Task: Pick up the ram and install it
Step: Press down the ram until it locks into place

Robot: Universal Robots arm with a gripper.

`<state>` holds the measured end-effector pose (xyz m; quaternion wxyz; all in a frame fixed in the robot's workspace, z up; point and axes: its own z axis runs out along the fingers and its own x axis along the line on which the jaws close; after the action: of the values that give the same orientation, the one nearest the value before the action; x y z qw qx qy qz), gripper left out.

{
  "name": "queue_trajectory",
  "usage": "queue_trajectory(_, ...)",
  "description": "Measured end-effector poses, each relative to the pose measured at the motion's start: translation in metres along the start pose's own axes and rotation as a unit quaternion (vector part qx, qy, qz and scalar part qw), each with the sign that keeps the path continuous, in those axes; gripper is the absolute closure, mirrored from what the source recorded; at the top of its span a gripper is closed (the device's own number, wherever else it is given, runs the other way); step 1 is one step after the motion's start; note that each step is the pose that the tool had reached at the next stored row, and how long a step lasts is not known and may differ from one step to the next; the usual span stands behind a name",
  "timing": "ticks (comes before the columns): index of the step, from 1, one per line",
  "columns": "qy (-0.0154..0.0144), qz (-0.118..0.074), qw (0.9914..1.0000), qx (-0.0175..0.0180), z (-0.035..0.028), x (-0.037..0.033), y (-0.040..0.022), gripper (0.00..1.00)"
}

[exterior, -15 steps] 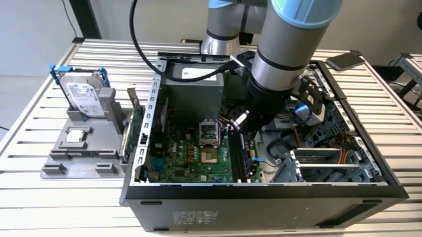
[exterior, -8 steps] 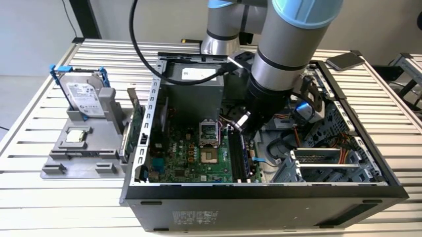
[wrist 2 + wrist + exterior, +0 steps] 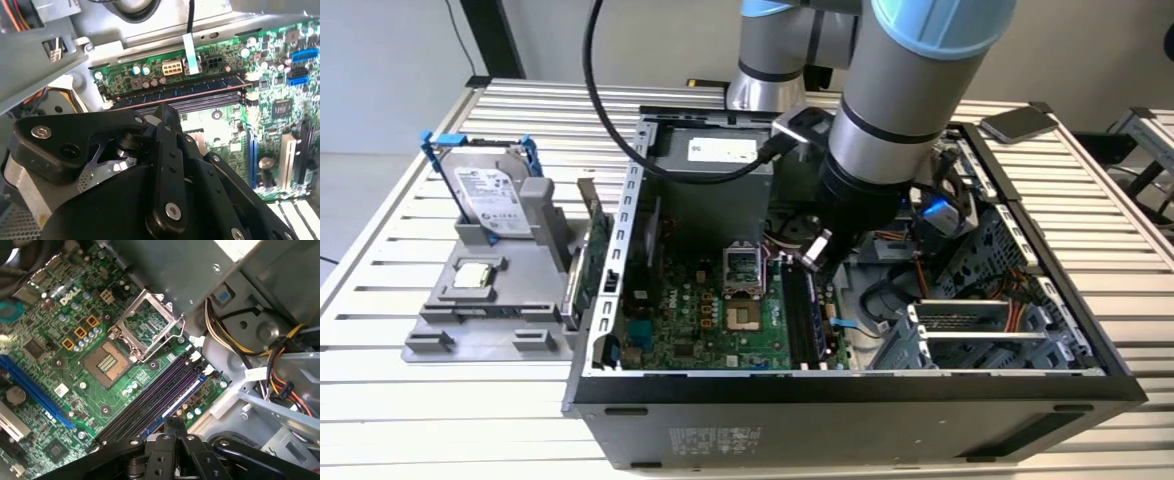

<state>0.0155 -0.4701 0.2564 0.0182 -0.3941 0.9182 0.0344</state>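
We saw the long, narrow dark blue-black ram stick [image 3: 175, 90] already seated in the green motherboard [image 3: 65, 340], its long axis parallel to the neighbouring black plastic slots [image 3: 150, 392]. Our black gripper [image 3: 176, 424], fingers together and empty, hovered just above it.

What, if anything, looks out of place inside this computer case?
Only the CPU socket stands out: its metal cover is swung up and the socket is empty. The ram seems to lie level in its slot, close by the gripper. I see nothing bent or loose.
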Motion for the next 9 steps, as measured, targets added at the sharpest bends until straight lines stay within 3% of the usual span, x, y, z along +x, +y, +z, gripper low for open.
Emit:
queue_trajectory(5,-0.0054,-0.039,0.99922,0.0002,0.0,0.0,0.0,1.0)
queue_trajectory(9,-0.0077,-0.072,0.99738,-0.0014,0.0003,0.0,0.0001,1.0)
